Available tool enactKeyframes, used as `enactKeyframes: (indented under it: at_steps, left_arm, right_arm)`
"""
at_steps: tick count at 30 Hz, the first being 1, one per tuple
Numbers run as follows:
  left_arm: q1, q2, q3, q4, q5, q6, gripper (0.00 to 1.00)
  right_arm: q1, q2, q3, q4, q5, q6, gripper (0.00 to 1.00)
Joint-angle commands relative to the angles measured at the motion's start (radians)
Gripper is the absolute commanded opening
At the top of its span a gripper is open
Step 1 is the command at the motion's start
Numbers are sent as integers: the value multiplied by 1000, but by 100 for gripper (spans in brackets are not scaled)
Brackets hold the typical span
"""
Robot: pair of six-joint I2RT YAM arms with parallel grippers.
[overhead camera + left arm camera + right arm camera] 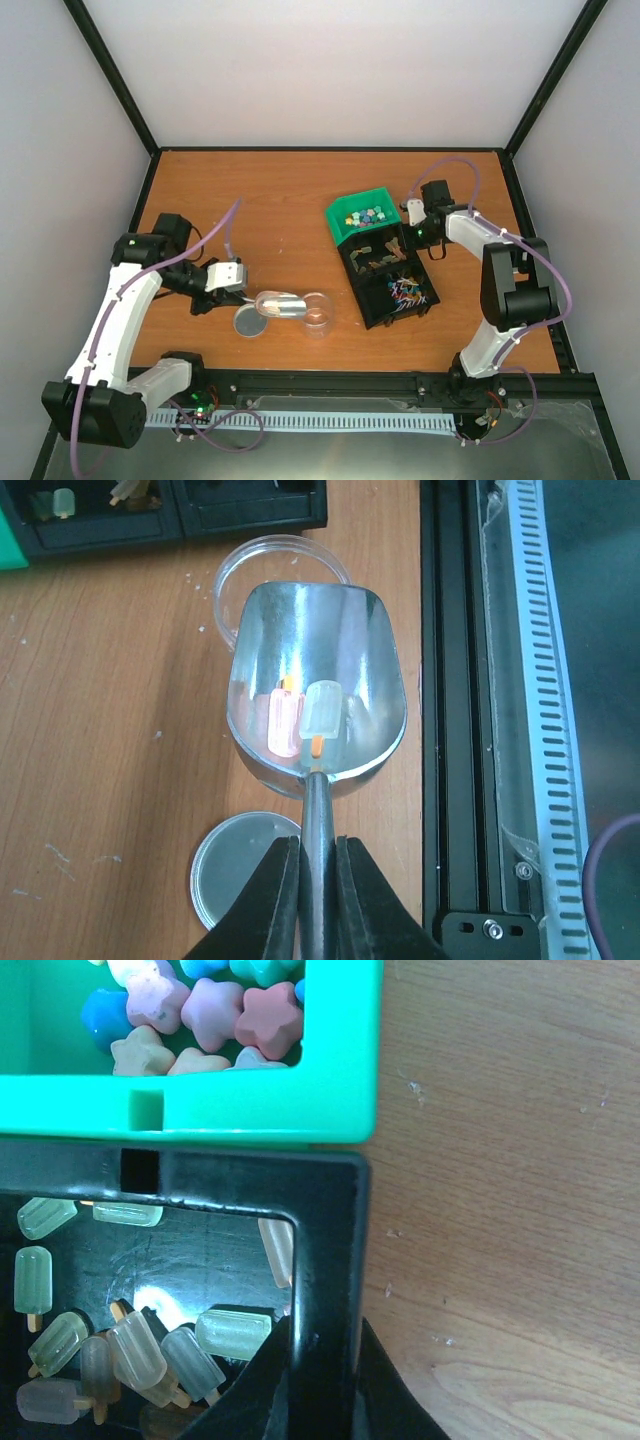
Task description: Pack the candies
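Note:
The candies (366, 216), small star-shaped pieces in pink, blue and yellow (215, 1010), lie in a green bin (335, 222) at the far end of a black divided tray (363, 308). My left gripper (318, 880) is shut on the handle of a metal scoop (315, 650), which it holds level, its tip above the rim of a clear round cup (240, 565). In the scoop lie two lolly-shaped pieces, one pink (285, 725) and one pale green (322, 715). My right gripper (322, 1380) is shut on the black tray's right wall (330, 1220), just below the green bin's wall (260, 1100).
A round grey lid (235, 870) lies flat on the table under the scoop handle. The tray's middle compartment holds several translucent lolly-shaped pieces (150, 1350); its near compartment holds thin coloured sticks (405, 292). A black rail (455, 730) runs along the table's near edge.

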Motion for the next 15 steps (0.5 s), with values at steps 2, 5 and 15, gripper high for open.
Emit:
enactKeyframes:
  at_steps: [2, 5, 15]
  left_arm:
    - [-75, 14, 60, 5, -39, -64, 1]
    - [-97, 44, 87, 26, -53, -123, 1]
    - [-195, 103, 126, 67, -122, -231, 1]
  right_arm:
    - [-1, -64, -6, 90, -36, 22, 3]
    - [-2, -70, -10, 89, -36, 20, 3]
    - [-1, -72, -11, 92, -52, 15, 12]
